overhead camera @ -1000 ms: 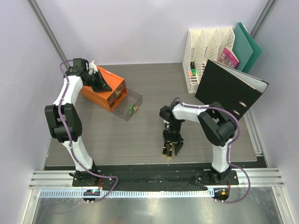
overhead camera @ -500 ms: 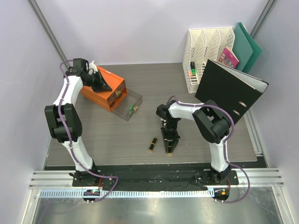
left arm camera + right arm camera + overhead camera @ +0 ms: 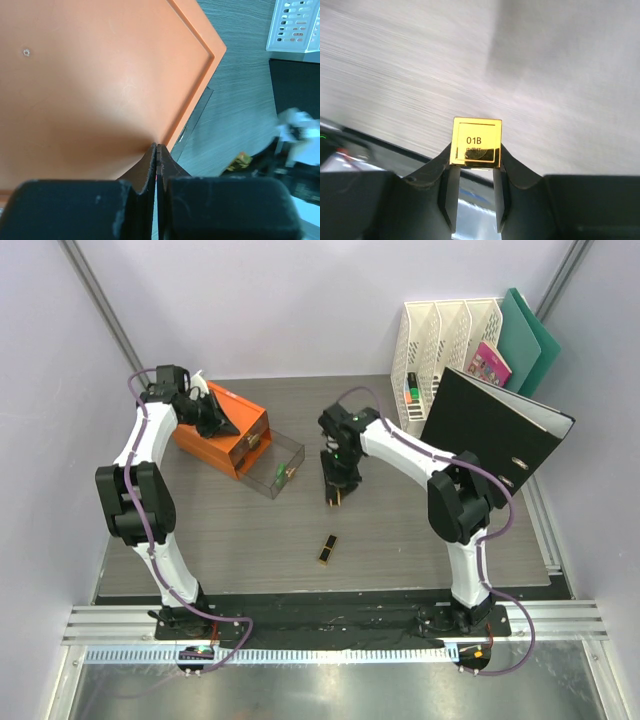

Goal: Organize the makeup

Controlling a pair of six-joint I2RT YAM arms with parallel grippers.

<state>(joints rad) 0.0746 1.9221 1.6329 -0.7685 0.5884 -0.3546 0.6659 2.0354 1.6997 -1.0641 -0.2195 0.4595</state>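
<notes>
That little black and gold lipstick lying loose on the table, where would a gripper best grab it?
Grip the lipstick at mid-length, coming straight down from above. It lies flat on the table, long and slim, so a pinch across its narrow sides would probably hold best.

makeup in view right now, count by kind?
Black-and-gold lipsticks: 2 (loose lipstick lying on the grey table; held lipstick in the right gripper)
Small green tube in the clear plastic drawer: 1
Total: 3
</notes>
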